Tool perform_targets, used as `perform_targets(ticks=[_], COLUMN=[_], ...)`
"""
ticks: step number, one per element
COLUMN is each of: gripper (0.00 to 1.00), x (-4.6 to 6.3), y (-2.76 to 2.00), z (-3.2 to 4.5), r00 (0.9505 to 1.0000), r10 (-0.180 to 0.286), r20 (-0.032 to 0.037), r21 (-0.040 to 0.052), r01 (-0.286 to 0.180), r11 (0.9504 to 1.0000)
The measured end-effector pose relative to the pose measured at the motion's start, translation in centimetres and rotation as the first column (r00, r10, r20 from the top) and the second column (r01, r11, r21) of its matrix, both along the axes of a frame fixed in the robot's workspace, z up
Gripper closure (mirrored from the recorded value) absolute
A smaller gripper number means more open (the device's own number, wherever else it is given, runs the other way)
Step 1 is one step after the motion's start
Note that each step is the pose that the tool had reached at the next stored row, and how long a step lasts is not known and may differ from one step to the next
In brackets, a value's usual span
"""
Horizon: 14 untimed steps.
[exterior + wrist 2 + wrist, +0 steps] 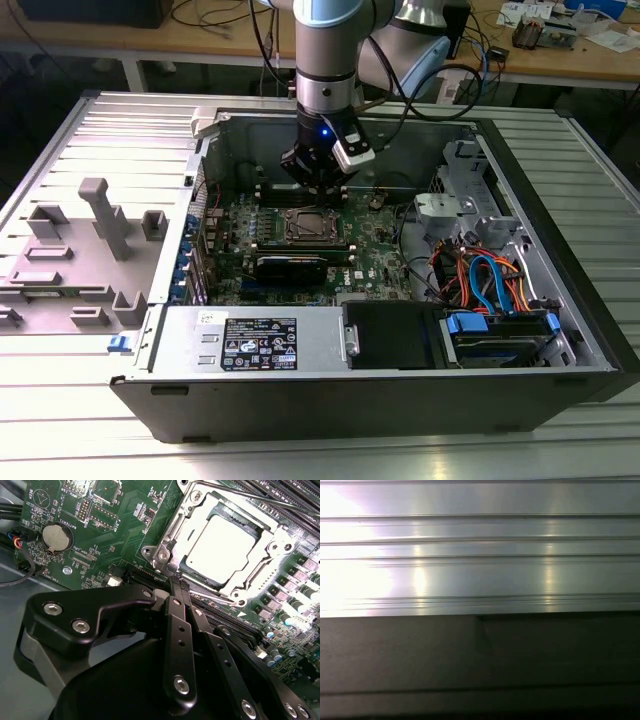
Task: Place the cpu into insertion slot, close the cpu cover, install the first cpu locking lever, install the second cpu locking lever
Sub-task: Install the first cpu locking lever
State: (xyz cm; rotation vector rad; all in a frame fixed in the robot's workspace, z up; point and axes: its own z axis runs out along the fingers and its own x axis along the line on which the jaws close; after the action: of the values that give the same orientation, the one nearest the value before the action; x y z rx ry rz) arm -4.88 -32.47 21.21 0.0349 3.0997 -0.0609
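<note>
Second wrist view puts the gripper [178, 582] low over the green motherboard [115, 535], its black fingers [180, 645] pressed together with nothing between them, the tips just beside the near edge of the cpu cover [172, 532]; that cover lies flat over the insertion slot [197, 572] with the cpu [222, 542] seated in its cutout. Exterior view shows the gripper [318, 185] hanging inside the open computer case [590, 300] above the cpu [313, 224], and the white label [258, 343] on the power supply carries print too small to make out. First wrist view offers ribbed metal [480, 555] above a dark band, hard to identify.
</note>
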Motion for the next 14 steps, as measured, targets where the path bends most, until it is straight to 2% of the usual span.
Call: perform_targets(ticks=[14], gripper=[0.89], x=[0.06], y=[-0.03], z=[-0.5], r00=[1.0], r10=[0.001], r20=[0.0002], r21=[-0.0002], r01=[-0.001], r11=[1.0])
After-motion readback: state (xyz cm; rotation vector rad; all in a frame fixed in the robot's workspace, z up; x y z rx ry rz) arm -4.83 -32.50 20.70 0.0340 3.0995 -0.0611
